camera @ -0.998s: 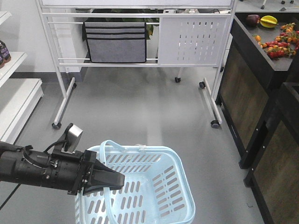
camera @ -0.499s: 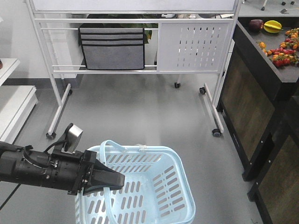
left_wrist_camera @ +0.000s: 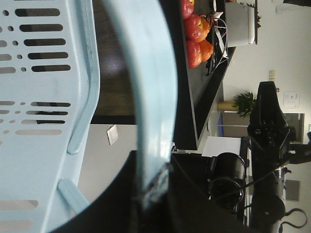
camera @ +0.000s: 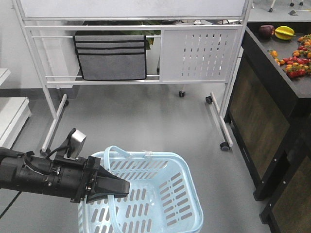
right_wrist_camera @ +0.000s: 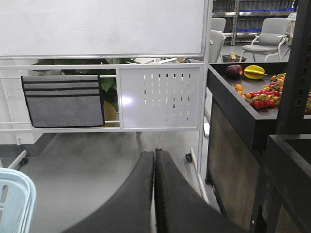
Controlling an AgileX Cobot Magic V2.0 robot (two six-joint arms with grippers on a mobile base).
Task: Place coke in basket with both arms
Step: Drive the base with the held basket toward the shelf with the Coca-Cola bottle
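Basket (camera: 160, 156) low in front view above grey floor (camera: 146, 116), loop handle (left_wrist_camera: 150, 73) clamped in left hand (camera: 122, 187). Right hand (right_wrist_camera: 154, 153) pressed shut, empty, right of basket, facing white rack (right_wrist_camera: 160, 97)

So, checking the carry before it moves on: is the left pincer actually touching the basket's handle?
Touching. The left wrist view shows the basket's handle running down into the left pincer, pinched between its jaws.

Grey floor (camera: 146, 116) ahead of me. White wheeled rack (camera: 200, 48), grey pouch (camera: 112, 60) hung on it. Dark table (camera: 265, 92), fruit (camera: 291, 60) on top, my right.
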